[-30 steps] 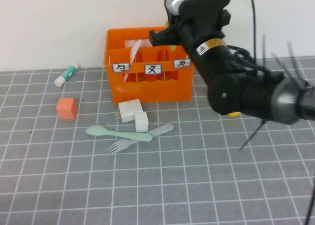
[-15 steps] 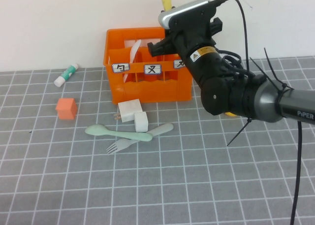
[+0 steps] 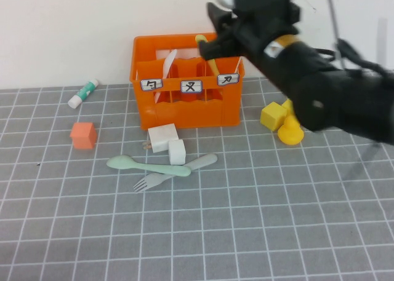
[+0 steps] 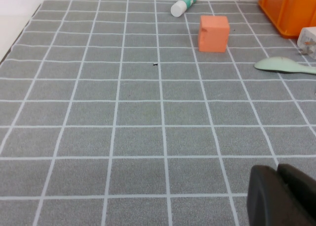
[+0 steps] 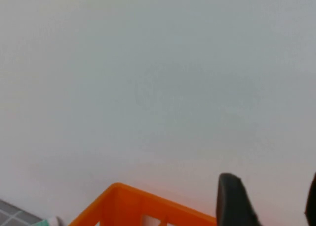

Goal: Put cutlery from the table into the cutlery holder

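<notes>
The orange cutlery holder (image 3: 184,102) stands at the back of the table (image 3: 184,232). The pale yellow knife (image 3: 207,52) leans in its right compartment, free of any grip. My right gripper (image 3: 217,36) hovers just above that compartment; in the right wrist view it (image 5: 271,201) is open and empty, with the holder's rim (image 5: 133,201) below. The mint-green spoon (image 3: 148,165) and grey-blue fork (image 3: 175,172) lie crossed in front of the holder. My left gripper (image 4: 277,172) is shut and empty, low over the table, away from the spoon (image 4: 281,65).
Two white blocks (image 3: 166,142) sit between the holder and the cutlery. An orange-red cube (image 3: 82,135) and a white-and-green tube (image 3: 83,93) lie at the left. Yellow toy pieces (image 3: 282,122) sit right of the holder. A white piece (image 3: 167,63) stands in the holder's left compartment.
The yellow knife, held high above the holder before, has dropped into the right compartment. My right arm has shifted up and right, uncovering the yellow toys.
</notes>
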Motion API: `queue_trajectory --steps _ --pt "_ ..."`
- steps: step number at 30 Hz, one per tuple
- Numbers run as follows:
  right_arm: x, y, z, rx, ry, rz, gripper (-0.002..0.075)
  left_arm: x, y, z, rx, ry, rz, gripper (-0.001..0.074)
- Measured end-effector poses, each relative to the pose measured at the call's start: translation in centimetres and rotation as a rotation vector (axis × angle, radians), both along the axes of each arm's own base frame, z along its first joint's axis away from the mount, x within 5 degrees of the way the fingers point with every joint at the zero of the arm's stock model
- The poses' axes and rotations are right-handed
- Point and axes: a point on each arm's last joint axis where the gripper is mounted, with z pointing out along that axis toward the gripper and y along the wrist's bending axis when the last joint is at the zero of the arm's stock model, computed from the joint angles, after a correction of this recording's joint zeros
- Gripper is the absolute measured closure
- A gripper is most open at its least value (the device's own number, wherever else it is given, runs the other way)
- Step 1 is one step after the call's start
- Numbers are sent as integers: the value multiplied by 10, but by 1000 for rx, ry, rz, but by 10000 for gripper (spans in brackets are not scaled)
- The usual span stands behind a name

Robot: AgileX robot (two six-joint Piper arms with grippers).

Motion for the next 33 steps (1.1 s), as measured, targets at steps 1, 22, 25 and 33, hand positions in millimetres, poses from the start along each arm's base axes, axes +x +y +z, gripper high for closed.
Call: queue_trajectory --steps 1,22,25,33 --pt "-12 -8 8 16 0 1 433 0 0 0 0 0 0 736" --pt "-260 -156 37 -201 -10 205 727 0 0 0 0 0 0 736" --pt "-283 -171 23 -252 -32 215 727 0 0 0 2 0 -1 736" --pt "-303 -187 -12 -299 -41 217 727 0 0 0 2 0 -1 736"
